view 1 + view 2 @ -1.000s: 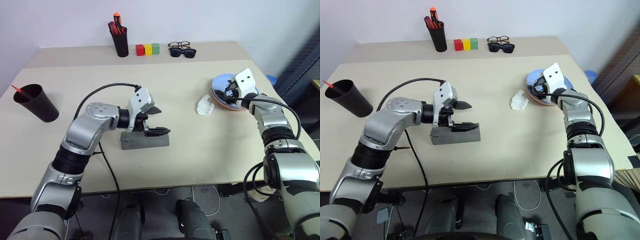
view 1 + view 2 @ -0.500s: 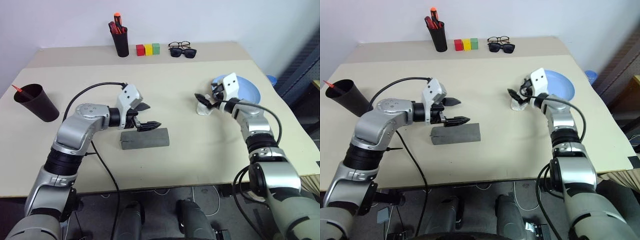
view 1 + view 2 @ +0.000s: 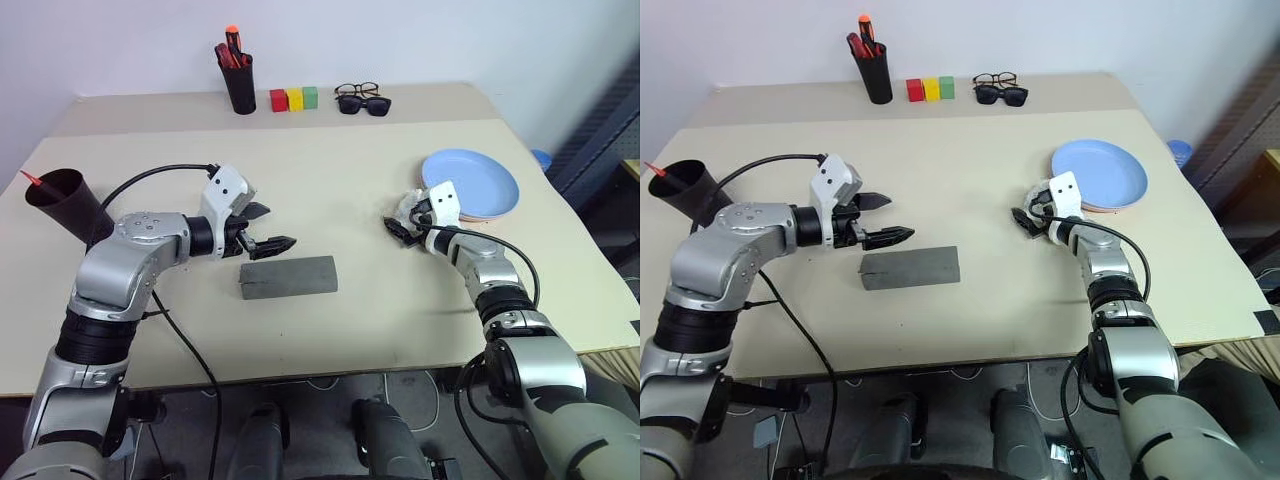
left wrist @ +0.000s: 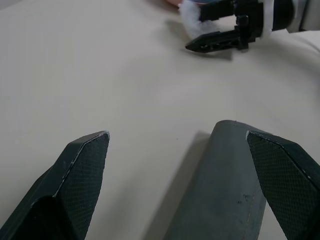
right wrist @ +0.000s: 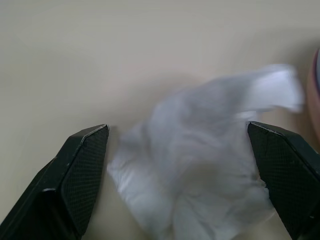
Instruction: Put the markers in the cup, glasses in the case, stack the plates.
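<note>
- The grey case [image 3: 288,277] is lying flat and closed on the table [image 3: 330,200], nearest the front edge; it is a long rectangular hard shell with a matte surface and rounded edges.
- The left gripper [image 3: 262,227] is hovering just above and beside the case's left end, its jaws standing wide open with nothing between them; in the left wrist view the case [image 4: 220,190] is lying between the two black fingers [image 4: 82,165], untouched.
- The right gripper [image 3: 1026,222] is sitting low over the table on the right, jaws spread wide and gripping nothing, with a crumpled white tissue [image 5: 200,170] lying between the open fingers.
- Just beyond that gripper the plates are resting stacked near the table's right edge: the light blue plate [image 3: 475,182] is lying on top, round and shallow, and a thin salmon pink plate [image 3: 482,216] rim is showing under its near side.
- At the far left the cup [image 3: 62,197] is standing, a wide tapered matte black one, tilted slightly; a red-orange marker tip [image 3: 31,178] is sticking out above its rim, and I cannot tell what else is sitting inside.
- At the back of the table a straight black pen holder [image 3: 240,83] is holding red-and-black markers.
- Beside it three small blocks [image 3: 295,98], red, yellow and green, are sitting in a row.
- Further right along the back, two pairs of dark eyewear [image 3: 362,99] are lying together.
</note>
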